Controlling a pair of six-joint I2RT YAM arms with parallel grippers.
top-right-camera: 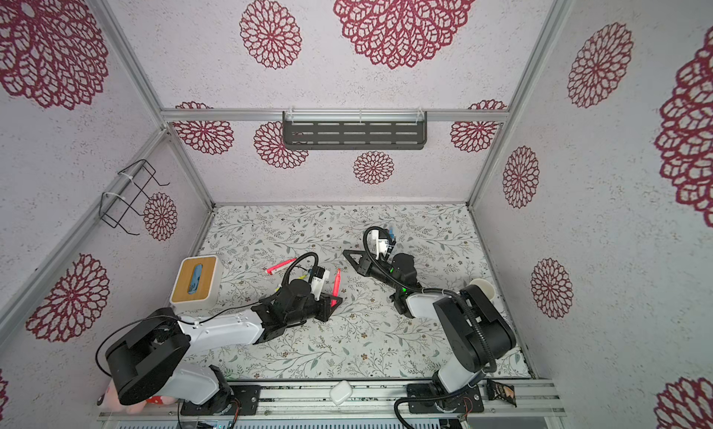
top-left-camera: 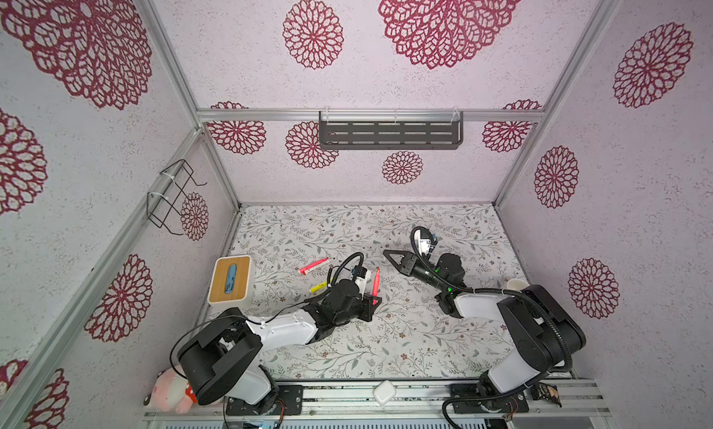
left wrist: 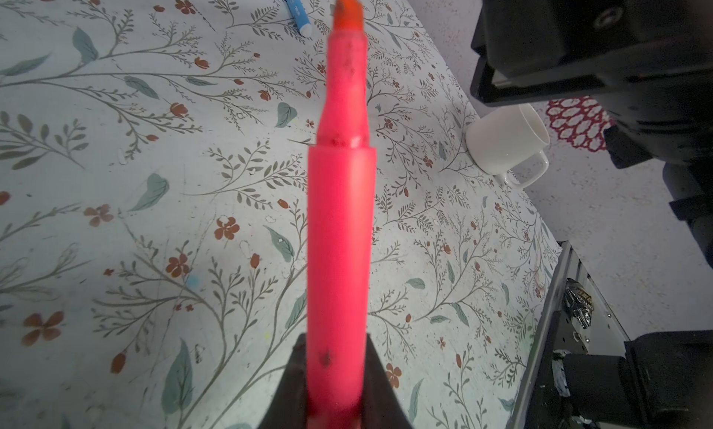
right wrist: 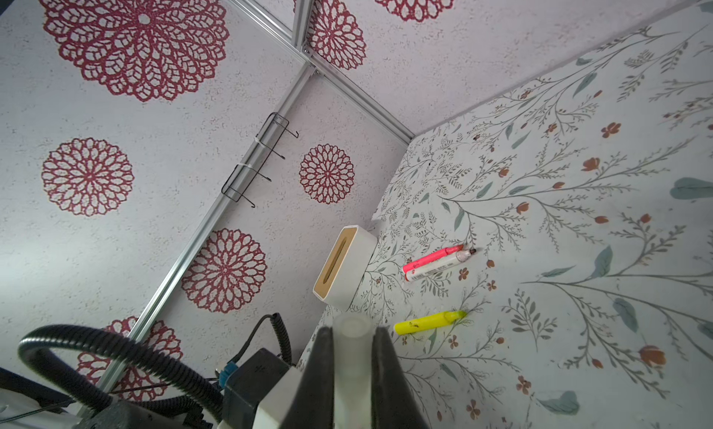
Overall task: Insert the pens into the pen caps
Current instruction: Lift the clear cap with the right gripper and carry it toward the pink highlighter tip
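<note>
While the left gripper [left wrist: 335,369] pinches the red pen [left wrist: 341,215] at centre, bare tip pointing far, the right gripper [right wrist: 352,342] clamps a pale cap [right wrist: 352,325] far-right of it, apart. Align both axes first, cap mouth facing the tip, then push slowly and straight.

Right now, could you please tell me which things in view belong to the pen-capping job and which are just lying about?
For the job: red pen in the left gripper; clear cap in the right gripper; pink pen, yellow pen, blue pen.
Lying about: wooden-topped box, white mug, plush toy.
</note>
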